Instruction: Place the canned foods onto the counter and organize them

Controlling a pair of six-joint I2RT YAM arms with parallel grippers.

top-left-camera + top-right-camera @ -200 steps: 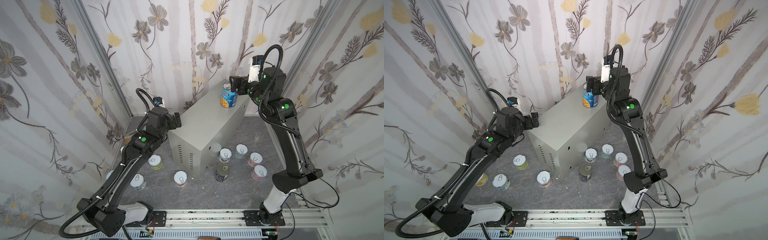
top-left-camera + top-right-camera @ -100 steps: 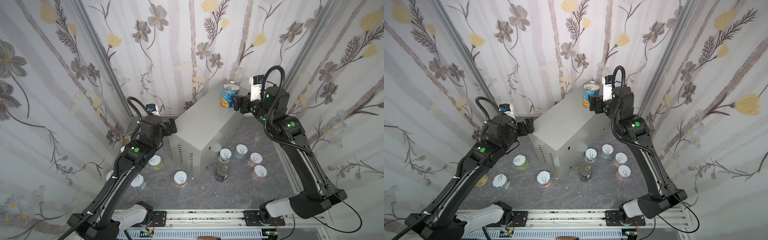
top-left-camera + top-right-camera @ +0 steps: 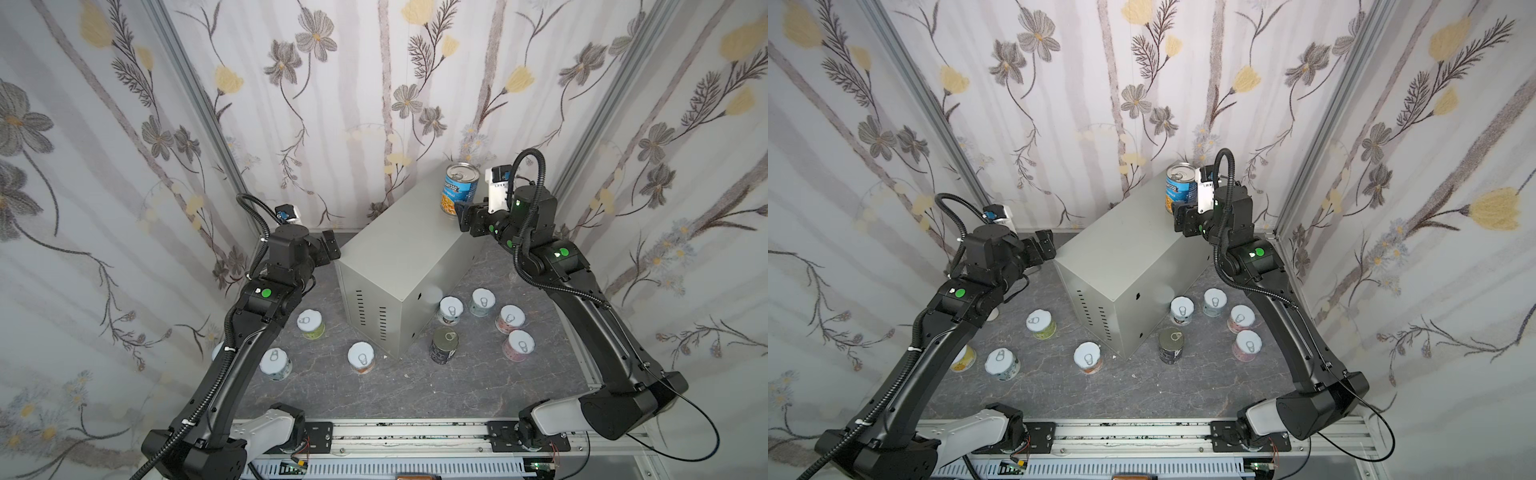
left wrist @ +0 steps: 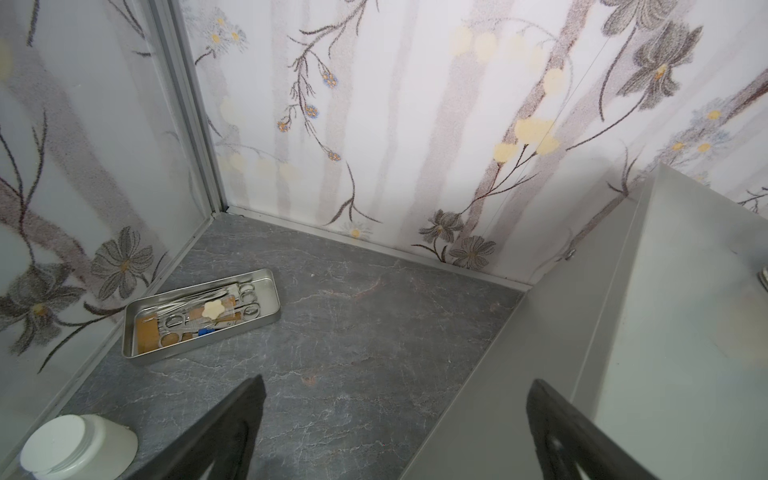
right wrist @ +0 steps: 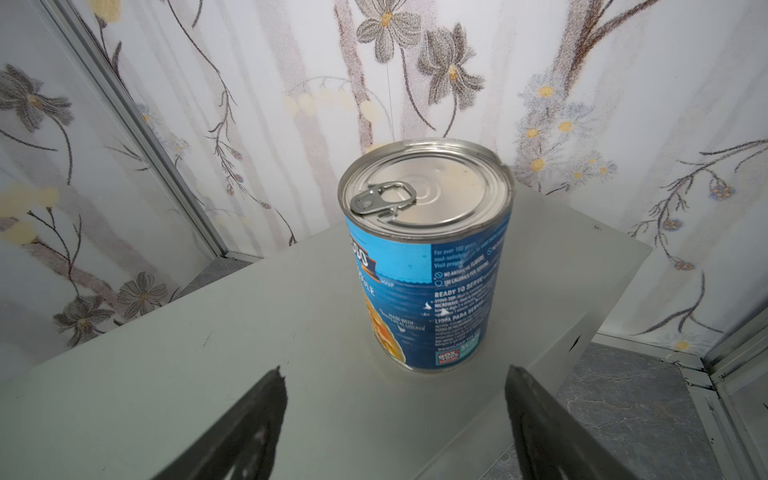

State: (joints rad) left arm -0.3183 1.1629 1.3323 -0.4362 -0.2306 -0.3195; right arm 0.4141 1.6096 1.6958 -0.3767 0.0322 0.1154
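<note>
A blue Progresso can (image 3: 459, 189) (image 3: 1180, 187) (image 5: 428, 257) stands upright at the far end of the counter (image 3: 399, 253) (image 3: 1121, 257) (image 5: 166, 353), a grey metal box. My right gripper (image 3: 467, 218) (image 3: 1183, 222) (image 5: 395, 369) hovers open just short of that can, touching nothing. On the floor right of the box are a dark navy tin (image 3: 444, 345) (image 3: 1171, 345) and several short pastel cans (image 3: 483, 302); more short cans (image 3: 310, 325) (image 3: 360, 358) stand on the left. My left gripper (image 3: 330, 245) (image 3: 1046, 245) (image 4: 397, 378) is open and empty by the box's left corner.
A shallow metal tray (image 4: 266, 291) with scissors lies in the back left corner. A white plastic bottle (image 4: 79, 449) stands under my left arm. Flowered walls close in on three sides, and the arms' rail runs along the front.
My right gripper has moved down near the blue can, still open. The can stays on the counter. My left arm has shifted slightly left.
</note>
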